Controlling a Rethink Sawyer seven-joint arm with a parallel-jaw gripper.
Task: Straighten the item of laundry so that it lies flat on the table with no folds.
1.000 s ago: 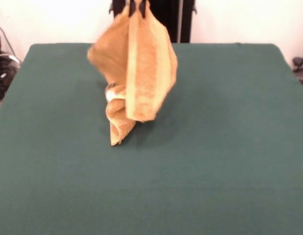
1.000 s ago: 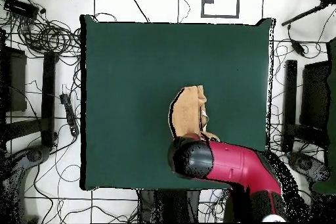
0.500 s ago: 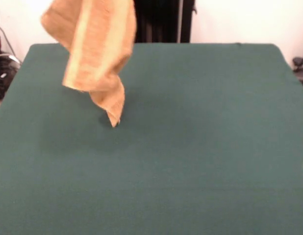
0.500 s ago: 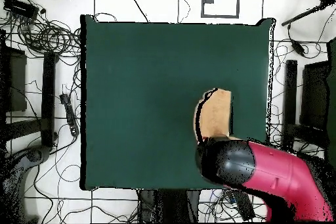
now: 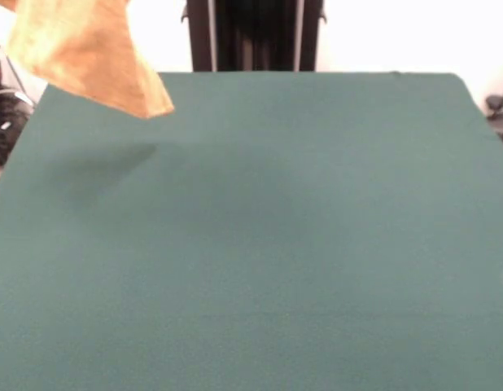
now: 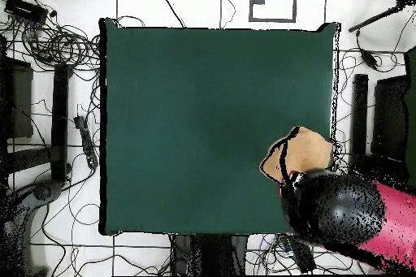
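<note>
The orange-yellow towel (image 5: 80, 57) hangs in the air, clear of the table, at the top left of the front view, and its upper part runs out of the picture. In the overhead view the towel (image 6: 305, 152) shows over the table's right edge, just beyond the round black end of the red arm (image 6: 337, 209). The gripper is hidden under that arm end and lies above the front view's top edge; it holds the towel up. The dark green table (image 5: 276, 244) has nothing lying on it and fills the overhead view's middle (image 6: 203, 111).
The black pedestal (image 5: 255, 37) stands at the table's far side. Cables and stands (image 6: 49, 42) lie on the floor round the table. The towel hangs by the table's side edge (image 6: 333, 103).
The arm has swung the towel sideways and up: from the table's middle to its side edge. The towel's lower end has come off the tabletop.
</note>
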